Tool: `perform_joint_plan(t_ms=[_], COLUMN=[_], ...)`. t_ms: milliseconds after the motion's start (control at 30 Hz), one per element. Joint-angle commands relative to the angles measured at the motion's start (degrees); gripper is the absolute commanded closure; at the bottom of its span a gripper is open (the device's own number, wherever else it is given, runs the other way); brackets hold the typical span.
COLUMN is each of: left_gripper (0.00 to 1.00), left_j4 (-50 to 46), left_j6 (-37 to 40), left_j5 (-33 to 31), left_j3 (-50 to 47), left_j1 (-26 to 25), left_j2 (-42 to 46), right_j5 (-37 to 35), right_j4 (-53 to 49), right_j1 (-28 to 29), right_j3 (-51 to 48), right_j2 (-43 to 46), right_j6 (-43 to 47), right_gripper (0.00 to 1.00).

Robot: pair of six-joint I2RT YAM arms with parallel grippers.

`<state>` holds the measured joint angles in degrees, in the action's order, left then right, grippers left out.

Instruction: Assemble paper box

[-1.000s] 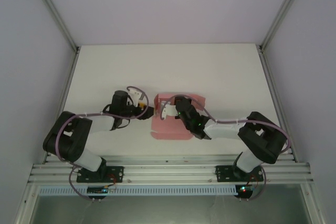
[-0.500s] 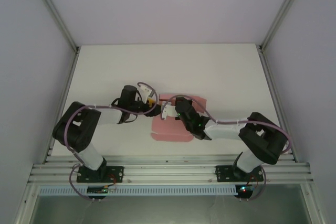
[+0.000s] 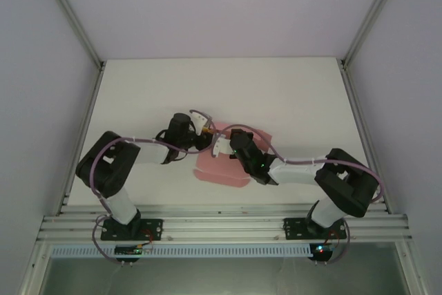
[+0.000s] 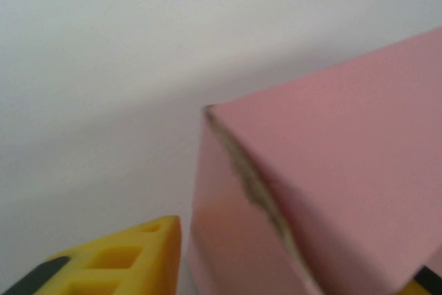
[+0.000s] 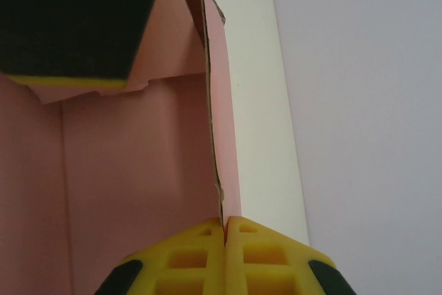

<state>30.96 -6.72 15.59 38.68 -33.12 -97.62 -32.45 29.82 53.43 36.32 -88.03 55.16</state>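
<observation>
Pink paper box (image 3: 224,170), partly folded, lying near the middle of the worktop (image 3: 290,94), one upright wall pinched between the closed right fingers (image 5: 193,253), left fingers (image 4: 117,260) spread either side of a corner.

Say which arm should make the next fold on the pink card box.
Left, probably. The right gripper is shut on a raised wall of the pink thin-card paper box, anchoring it. The left gripper straddles a box corner and looks free to fold.
</observation>
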Motion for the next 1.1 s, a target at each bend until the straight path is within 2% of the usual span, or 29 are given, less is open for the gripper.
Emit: perform_joint_plan(t_ms=[0, 100, 167, 267, 367, 400, 467, 567, 600, 633, 700, 767, 800, 933, 1067], left_gripper=[0.68, 0.91, 0.99, 1.00, 1.00, 1.00, 1.00, 1.00, 1.00, 1.00, 1.00, 1.00, 1.00, 1.00, 1.00], left_j4=[1.42, 1.66, 2.01, 3.55, 4.83, 6.92, 11.17, 18.04, 18.89, 19.41, 20.34, 20.99, 20.81, 19.37, 19.40], left_j6=[1.78, 1.59, 1.70, 1.92, -0.58, -0.61, -0.55, 1.48, 2.23, 2.67, 4.93, 5.41, 5.77, 5.51, 4.80], left_j5=[-10.74, -16.63, -23.54, -34.18, -42.44, -42.88, -41.14, -31.92, -29.72, -28.20, -24.42, -22.09, -21.22, -20.00, -18.88], left_j3=[0.62, 0.71, 0.67, 0.35, -0.10, -1.10, -3.51, -6.67, -7.03, -7.05, -7.38, -7.55, -7.48, -6.71, -6.77], left_j1=[-1.39, -2.71, -4.10, -6.22, -7.36, -7.48, -7.74, -7.80, -7.77, -7.83, -7.89, -7.89, -7.92, -7.88, -7.88], left_j2=[-1.15, -1.78, -1.87, -2.59, -4.04, -4.36, -4.33, -4.11, -4.23, -4.31, -4.50, -4.33, -4.33, -4.42, -4.24], right_j5=[1.98, 1.66, 1.02, 0.81, 0.98, 0.87, 0.64, 1.17, 1.86, 2.52, 4.59, 7.35, 9.43, 20.80, 29.70], right_j4=[-5.52, -6.35, -6.59, -6.87, -6.82, -6.89, -6.88, -6.59, -6.53, -6.75, -8.47, -10.93, -13.16, -21.53, -20.90], right_j1=[1.42, 1.66, 1.72, 2.11, 2.46, 2.51, 2.64, 2.64, 2.62, 2.57, 2.32, 1.62, 1.06, -2.53, -8.60], right_j3=[-0.22, 0.05, 0.22, 0.16, -0.36, -0.55, -0.78, -1.22, -1.36, -1.44, -1.17, -0.76, -0.36, 0.69, 0.03], right_j2=[0.05, -0.04, -0.13, 0.21, 0.59, 0.57, 0.58, 1.30, 1.98, 3.00, 5.59, 8.91, 10.71, 18.52, 24.46], right_j6=[-3.03, -3.82, -4.48, -6.32, -7.93, -8.23, -8.97, -11.76, -12.90, -14.70, -17.00, -20.45, -22.25, -30.50, -38.71], right_gripper=[1.00, 1.00, 1.00, 1.00, 1.00, 1.00, 1.00, 0.98, 0.93, 0.84, 0.80, 0.57, 0.51, 0.41, 0.31])
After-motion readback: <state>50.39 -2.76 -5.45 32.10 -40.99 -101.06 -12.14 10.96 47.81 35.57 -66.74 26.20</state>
